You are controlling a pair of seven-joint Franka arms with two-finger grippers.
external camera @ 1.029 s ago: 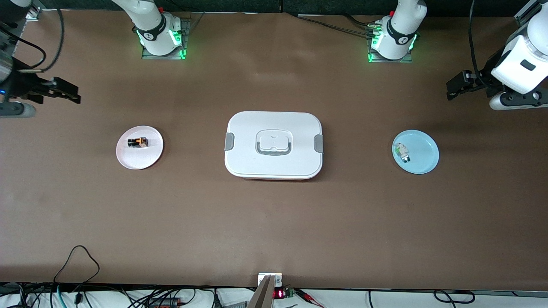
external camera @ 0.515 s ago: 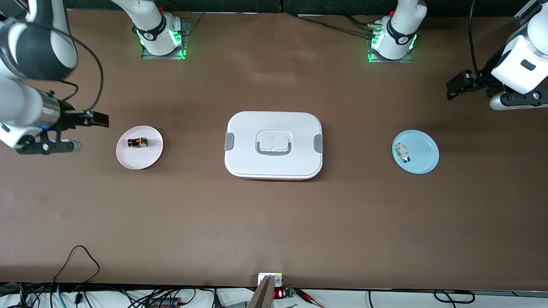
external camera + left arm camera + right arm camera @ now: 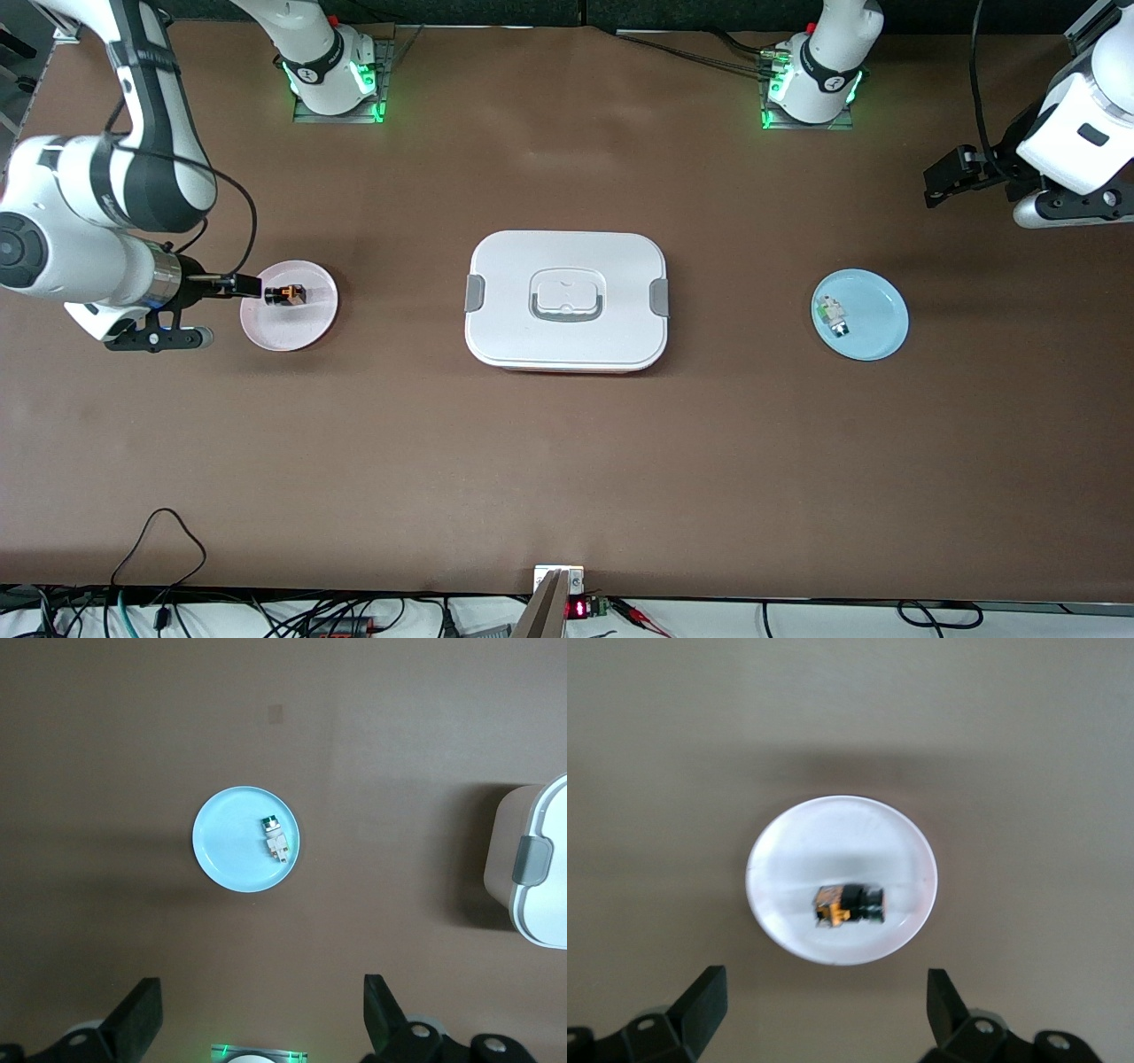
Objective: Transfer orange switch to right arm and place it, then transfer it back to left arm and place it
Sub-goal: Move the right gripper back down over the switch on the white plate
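Observation:
The orange switch, a tiny black and orange block, lies on a pale pink plate toward the right arm's end of the table. My right gripper hangs open and empty over the plate's outer edge, short of the switch. The white box sits in the table's middle with its lid on. My left gripper waits open and empty, high over the left arm's end of the table.
A light blue plate toward the left arm's end holds a small white-and-green component. Both arm bases stand along the table's edge farthest from the front camera. Cables trail along the nearest edge.
My right arm has swung in from the table's end to the pink plate's edge. The left arm, switch, box and plates have not moved.

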